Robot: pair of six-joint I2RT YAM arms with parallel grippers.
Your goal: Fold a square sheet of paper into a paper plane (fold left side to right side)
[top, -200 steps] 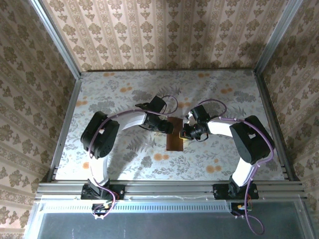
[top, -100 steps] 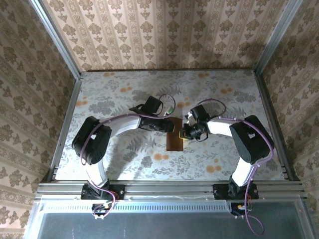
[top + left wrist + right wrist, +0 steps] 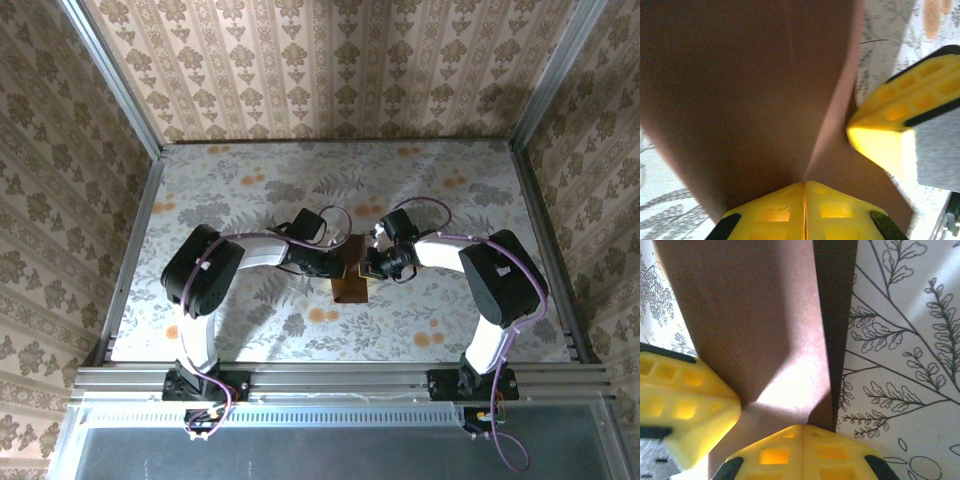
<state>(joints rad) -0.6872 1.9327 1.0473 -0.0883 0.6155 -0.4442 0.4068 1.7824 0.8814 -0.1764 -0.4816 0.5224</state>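
Top external view first: the left arm has swung its elbow back in since half a second ago, and its wrist now sits tight up against the far end of the sheet of paper. A second ago that dark reddish-brown sheet lay as a long flat strip in the middle of the table. Now only its near end shows flat, and the far end is bunched between the two wrists.

Over to the left wrist view. The left hand, gaping a second ago, has snapped to. Its yellow fingers meet in a hairline seam, and a raised ridge of paper runs straight into that seam, so it has a pinch on the sheet.

The right hand has not budged. Its fingers are pressed together, tips down on the paper beside a dark folded strip along the sheet's right edge. Whether a layer is nipped between them, I cannot tell. Each wrist view catches the other hand's yellow finger touching the paper close by, so the two hands are nearly tip to tip.

Room to work is generous. Bare fern-print table lies to the far side, the left and the right of the sheet, well clear of the patterned walls. Only the near rail sits closer.
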